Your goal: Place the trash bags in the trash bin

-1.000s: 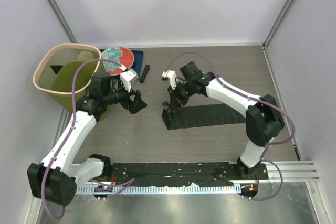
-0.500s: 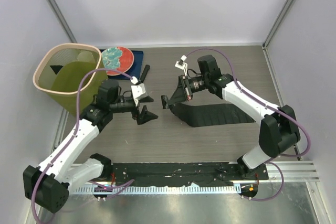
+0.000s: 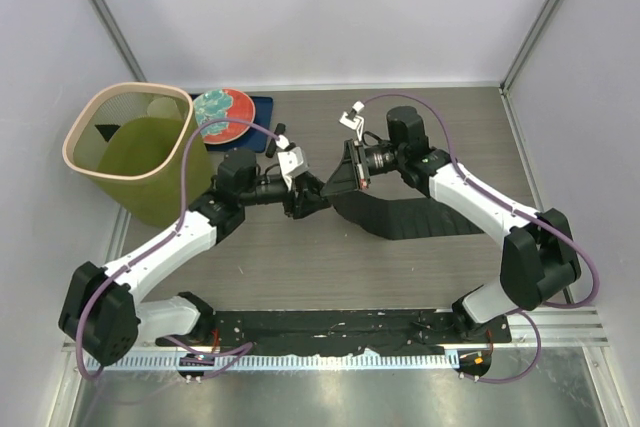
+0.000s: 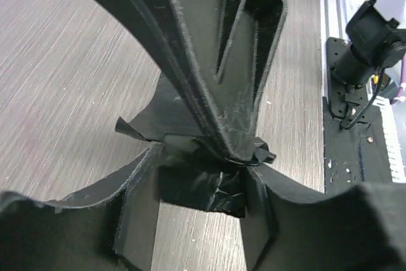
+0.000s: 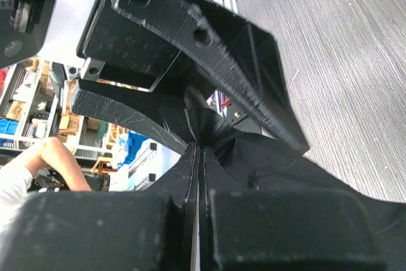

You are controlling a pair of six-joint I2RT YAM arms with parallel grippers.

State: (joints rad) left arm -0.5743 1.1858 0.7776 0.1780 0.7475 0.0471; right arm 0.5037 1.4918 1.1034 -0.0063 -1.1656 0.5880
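Filling most of the overhead view, the table (image 3: 300, 267) carries everything else. The bin (image 3: 155, 197) stands at its far left corner, upright, well apart from the bag. The bag (image 3: 430, 217) lies right of centre as a long black strip. Its right end is flat on the wood, and its left end is drawn up off the table to the right gripper (image 3: 342, 179).

Both grippers meet at mid-table, tip to tip, and from above their black fingers merge with the film, so the grip cannot be read there. The right wrist view shows the right gripper (image 5: 193, 150) closed to a thin slit. The bag (image 5: 266, 157) bunches right at its pads, so it has the film pinched, though the pinched edge itself is hidden.

The left gripper (image 3: 312, 193) has its jaws apart. In its own wrist view the fingers (image 4: 136, 220) straddle the right gripper's tip and a crumpled bag corner (image 4: 203, 188), with no visible gap on either side. Whether they touch the film is hard to tell.

Far left of centre, beside the bin, a plate (image 3: 222, 112) rests partly on a mat (image 3: 262, 109), whose left part the plate covers.
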